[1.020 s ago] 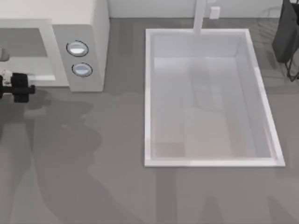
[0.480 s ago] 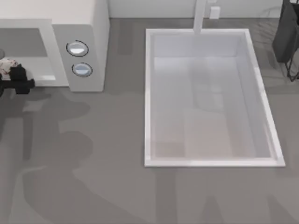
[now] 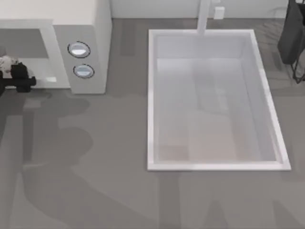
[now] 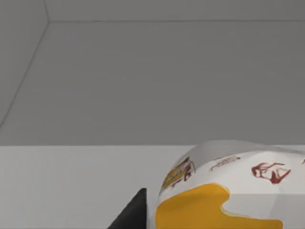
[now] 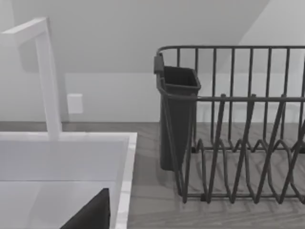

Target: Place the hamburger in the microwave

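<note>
Clearly the left hand [image 3: 14, 76] sits at the far left edge of the top view, just at the mouth of the microwave [image 3: 88, 28], its dark fingers clamped on the hamburger [image 3: 7, 64], a pale lump with printed wrapping that pokes out toward the cavity. From the left wrist view the hamburger [image 4: 228, 191] fills the lower right of the frame, white with a yellow patch and red marks, held over the pale cavity floor with the grey inner walls behind it. My judgement: the carry is nearly over, and what is left is to set the hamburger down inside, release it and back out past the 2 knobs [image 3: 79, 49]. Further right on the bench lies the sink [image 3: 151, 95]. The right arm is out of the top view; at the upper right corner only the dish rack [image 5: 238, 124] shows.
</note>
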Action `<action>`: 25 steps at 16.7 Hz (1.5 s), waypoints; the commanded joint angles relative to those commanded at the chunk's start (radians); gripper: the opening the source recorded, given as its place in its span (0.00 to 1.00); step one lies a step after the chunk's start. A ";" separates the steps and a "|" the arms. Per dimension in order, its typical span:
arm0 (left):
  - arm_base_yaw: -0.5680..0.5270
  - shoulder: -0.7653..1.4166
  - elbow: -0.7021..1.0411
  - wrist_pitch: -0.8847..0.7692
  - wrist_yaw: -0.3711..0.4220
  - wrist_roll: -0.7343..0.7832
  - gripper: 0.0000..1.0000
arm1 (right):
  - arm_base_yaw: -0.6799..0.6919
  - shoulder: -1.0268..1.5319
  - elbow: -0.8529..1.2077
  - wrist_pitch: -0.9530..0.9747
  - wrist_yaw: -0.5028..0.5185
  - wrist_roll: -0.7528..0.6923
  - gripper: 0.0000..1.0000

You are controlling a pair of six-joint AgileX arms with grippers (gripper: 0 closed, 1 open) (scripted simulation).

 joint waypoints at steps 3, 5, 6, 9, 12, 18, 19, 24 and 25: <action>-0.009 0.078 0.130 -0.049 -0.007 -0.004 0.00 | 0.000 0.000 0.000 0.000 0.000 0.000 1.00; -0.017 0.141 0.238 -0.090 -0.013 -0.007 0.00 | 0.000 0.000 0.000 0.000 0.000 0.000 1.00; -0.021 0.172 0.296 -0.113 -0.017 -0.009 0.00 | 0.000 0.000 0.000 0.000 0.000 0.000 1.00; -0.034 0.261 0.469 -0.183 -0.027 -0.015 0.00 | 0.000 0.000 0.000 0.000 0.000 0.000 1.00; -0.044 0.334 0.609 -0.244 -0.037 -0.020 0.00 | 0.000 0.000 0.000 0.000 0.000 0.000 1.00; -0.049 0.383 0.669 -0.279 -0.042 -0.023 0.00 | 0.000 0.000 0.000 0.000 0.000 0.000 1.00; -0.049 0.383 0.669 -0.279 -0.042 -0.023 0.00 | 0.000 0.000 0.000 0.000 0.000 0.000 1.00; -0.049 0.383 0.669 -0.279 -0.042 -0.023 0.38 | 0.000 0.000 0.000 0.000 0.000 0.000 1.00; -0.049 0.383 0.669 -0.279 -0.042 -0.023 0.45 | 0.000 0.000 0.000 0.000 0.000 0.000 1.00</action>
